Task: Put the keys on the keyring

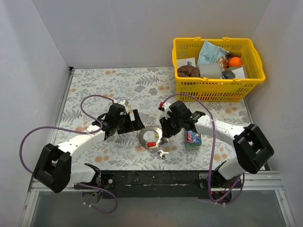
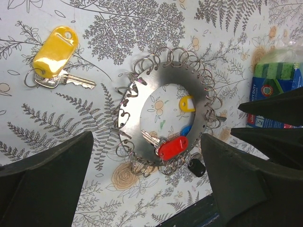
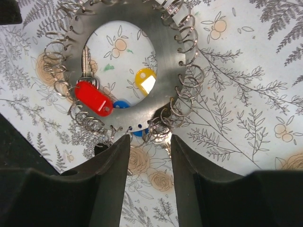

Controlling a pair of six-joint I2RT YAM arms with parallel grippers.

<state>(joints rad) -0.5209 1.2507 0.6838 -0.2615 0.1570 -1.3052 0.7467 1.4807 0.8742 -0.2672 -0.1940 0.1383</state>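
Note:
The keyring (image 1: 150, 135) is a flat silver metal ring edged with many small wire loops, lying on the flowered table between both grippers. It also shows in the left wrist view (image 2: 142, 113) and the right wrist view (image 3: 163, 61). Keys with a red tag (image 2: 173, 147), a yellow tag (image 2: 187, 104), a blue tag (image 3: 120, 104) and a black tag (image 2: 197, 167) sit at its lower part. A loose key with a big yellow tag (image 2: 54, 50) lies apart from it. My left gripper (image 2: 147, 137) is open above the ring. My right gripper (image 3: 150, 139) is open, its tips at the ring's edge.
A blue-green pack of scouring sponges stands right of the keyring, close to my right arm. A yellow basket (image 1: 218, 87) with several items stands at the back right. The dark front edge of the table (image 2: 199, 213) is near the ring.

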